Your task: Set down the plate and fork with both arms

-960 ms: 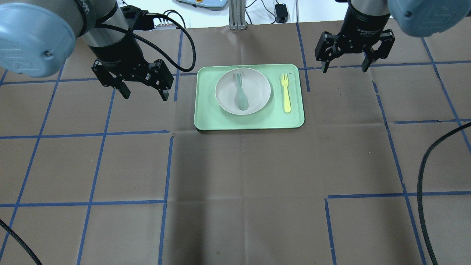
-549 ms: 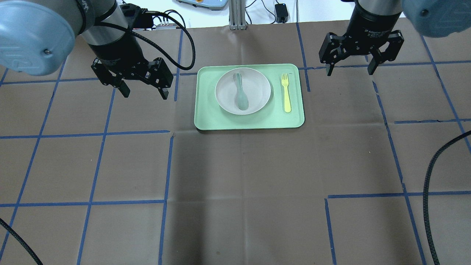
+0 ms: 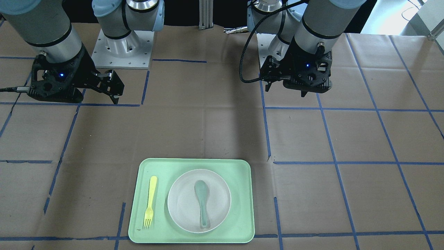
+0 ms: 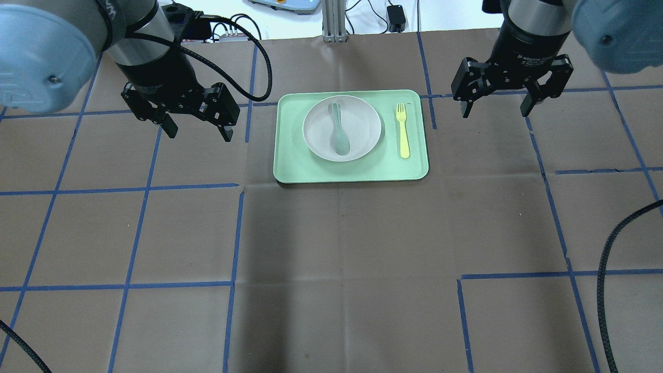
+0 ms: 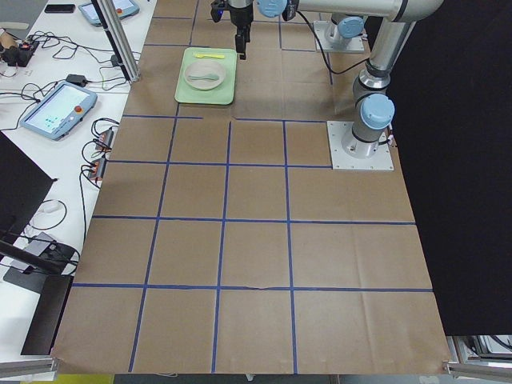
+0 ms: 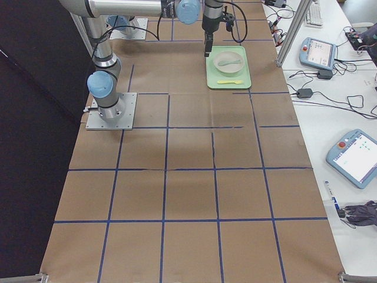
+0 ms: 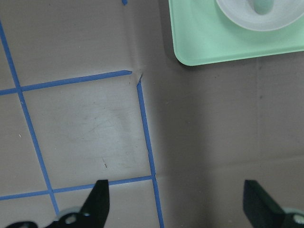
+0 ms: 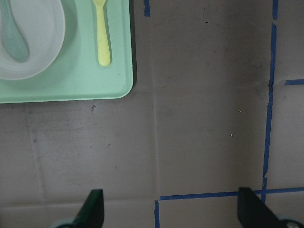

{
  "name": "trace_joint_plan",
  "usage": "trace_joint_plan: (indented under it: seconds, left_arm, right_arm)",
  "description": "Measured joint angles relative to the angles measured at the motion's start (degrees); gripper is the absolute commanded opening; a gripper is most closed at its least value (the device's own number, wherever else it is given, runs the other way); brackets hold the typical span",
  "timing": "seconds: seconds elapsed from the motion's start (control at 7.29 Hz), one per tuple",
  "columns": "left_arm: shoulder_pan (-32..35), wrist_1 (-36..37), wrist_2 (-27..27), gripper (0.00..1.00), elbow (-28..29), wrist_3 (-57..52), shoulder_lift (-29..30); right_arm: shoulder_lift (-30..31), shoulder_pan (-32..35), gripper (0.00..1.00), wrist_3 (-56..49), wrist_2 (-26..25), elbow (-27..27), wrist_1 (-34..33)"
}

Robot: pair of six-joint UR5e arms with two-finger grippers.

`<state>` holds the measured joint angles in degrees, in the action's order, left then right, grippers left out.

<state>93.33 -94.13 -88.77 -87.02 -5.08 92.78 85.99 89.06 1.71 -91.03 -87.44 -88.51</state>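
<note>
Fork (image 4: 403, 132) was found on the tray's (image 4: 290, 166) right strip, long axis pointing away from the robot, tines at the far end. Right gripper (image 4: 495, 112) was nearer, beside that edge, jaws apart and empty. Plate (image 4: 362, 124) lay mid-tray, spoon (image 4: 339, 135) in it. Left gripper (image 4: 200, 134) was likewise spread, off the left edge. Against a second earlier, only the right gripper was shifted slightly outward; tray contents unmoved.

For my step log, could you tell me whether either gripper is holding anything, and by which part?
Nothing is held. The left gripper and right gripper are both open and empty; plate and fork lie on the tray.
</note>
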Motion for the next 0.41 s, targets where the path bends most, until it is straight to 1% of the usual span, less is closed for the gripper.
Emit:
trace_joint_plan:
  seconds: [0.41]
  left_arm:
    - [0.0,0.0,-0.1,1.00,0.1,-0.3,-0.1]
  right_arm:
    - [0.7,-0.2,1.00,0.0,0.0,-0.6,-0.1]
